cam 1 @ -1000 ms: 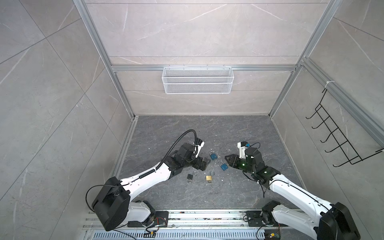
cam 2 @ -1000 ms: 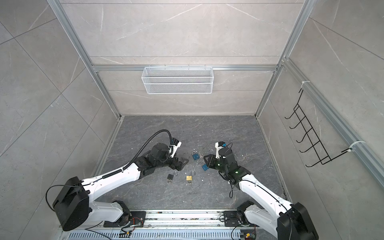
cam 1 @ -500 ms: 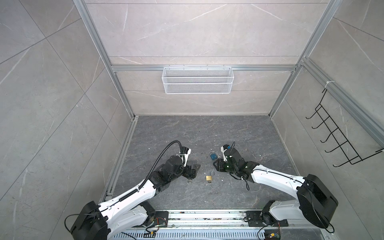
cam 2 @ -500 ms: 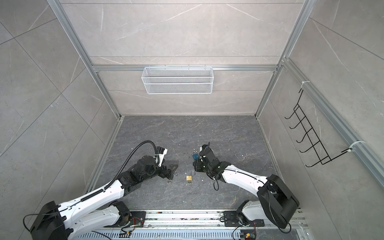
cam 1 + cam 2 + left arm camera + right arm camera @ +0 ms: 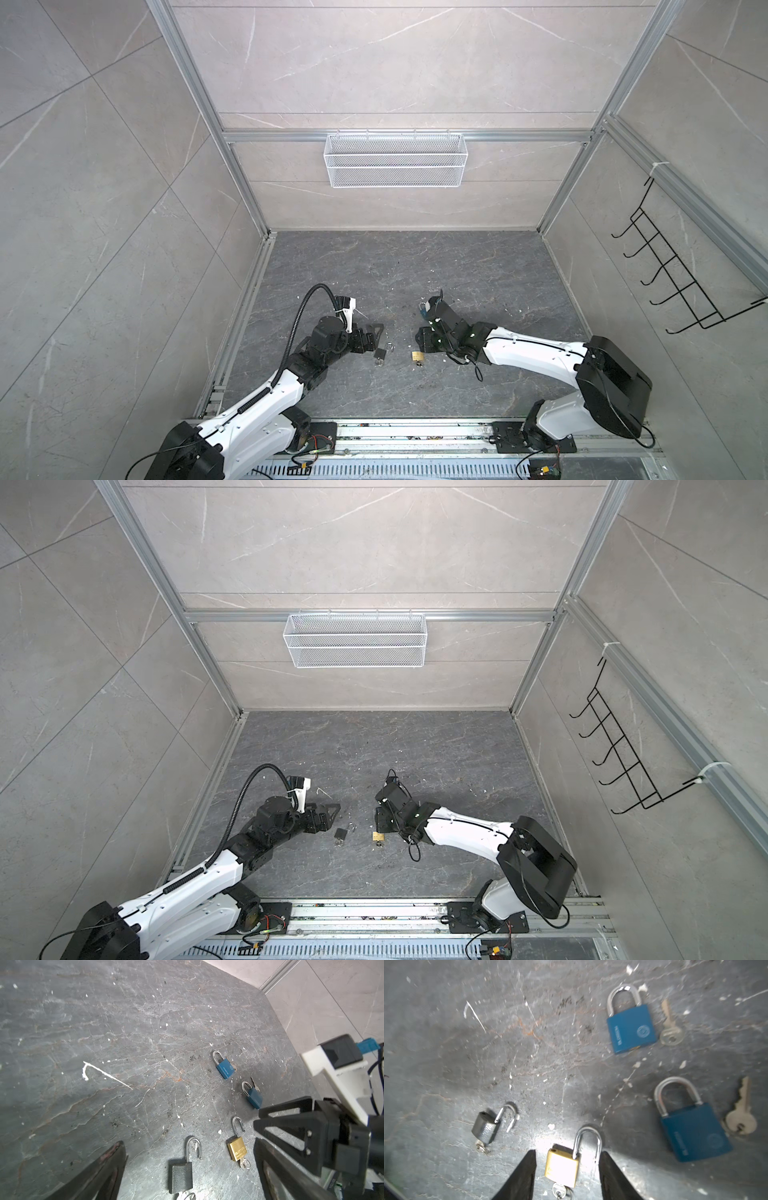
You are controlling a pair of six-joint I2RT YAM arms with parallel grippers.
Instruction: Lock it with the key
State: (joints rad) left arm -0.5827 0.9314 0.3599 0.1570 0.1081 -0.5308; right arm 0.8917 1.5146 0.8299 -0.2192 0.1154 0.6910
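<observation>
Right pincer (image 5: 568,1152) half apart, straddling the brass padlock (image 5: 562,1167), not clamped on it. Left pincer (image 5: 190,1144) wide apart, empty; black padlock (image 5: 181,1176) lies between its fingers.

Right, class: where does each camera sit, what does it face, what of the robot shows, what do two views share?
Top views: high in front, looking down toward the basket; left arm and right arm show.
Left wrist: on left arm, facing the floor; own fingers, right gripper.
Right wrist: on right arm, facing down; own fingers flank gold padlock.
Shared: both wrist views show the gold padlock, black padlock, blue padlocks.
</observation>
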